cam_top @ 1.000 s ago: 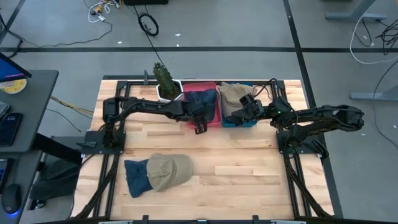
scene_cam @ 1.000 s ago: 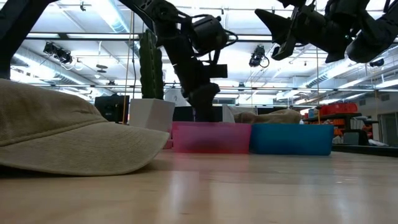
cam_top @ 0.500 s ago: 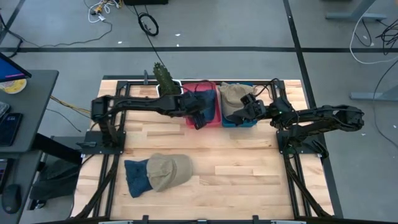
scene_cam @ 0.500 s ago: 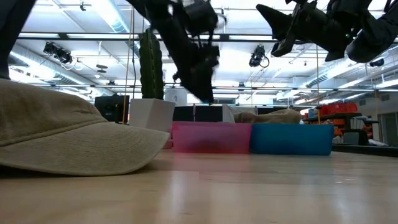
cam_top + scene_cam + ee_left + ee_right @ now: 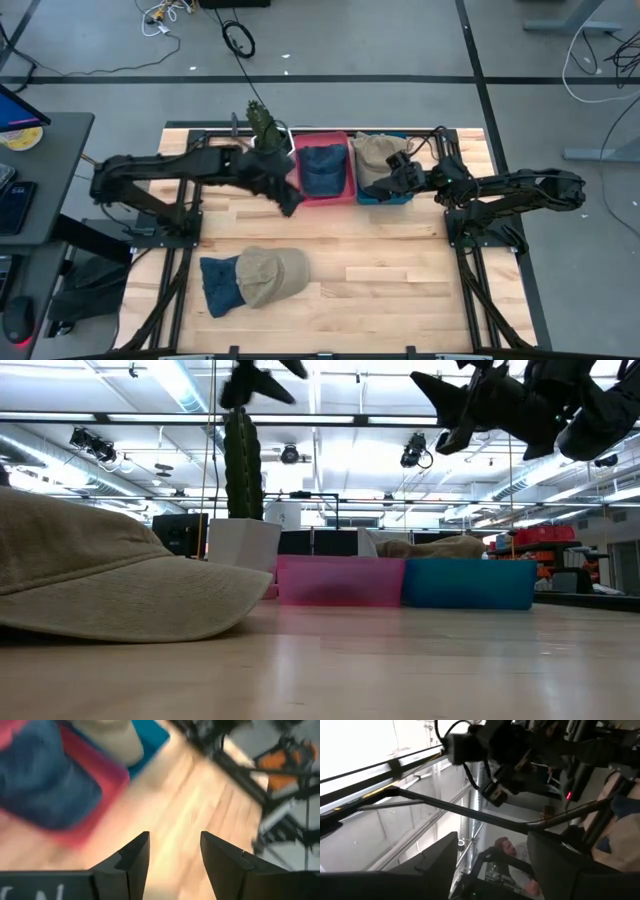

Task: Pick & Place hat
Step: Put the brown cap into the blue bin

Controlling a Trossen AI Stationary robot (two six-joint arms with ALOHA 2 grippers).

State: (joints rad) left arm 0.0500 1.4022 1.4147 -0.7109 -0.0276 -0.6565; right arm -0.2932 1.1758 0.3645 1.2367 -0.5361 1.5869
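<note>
We saw two hats left on the tabletop [image 5: 400, 280]: a tan cap [image 5: 268, 275] at the near-left part, lying partly over a blue hat [image 5: 215, 283]. At the far edge a blue hat [image 5: 322, 168] already sat in the pink bin [image 5: 325, 198], and a tan hat [image 5: 372, 152] in the blue bin [image 5: 385, 197] beside it.

Left pincer [image 5: 288, 200] hung over bare wood just beside the pink bin, fingers apart, nothing between them. Right pincer [image 5: 380, 187] hovered at the blue bin, fingers spread, empty too.

Our read on the tan cap: light, soft cloth, crown prob. collapses when squeezed; brim looked stiffer. We judged the best hold to be a pinch on the brim edge or a fold of the crown, w/ care not to drag the blue hat under it.
</note>
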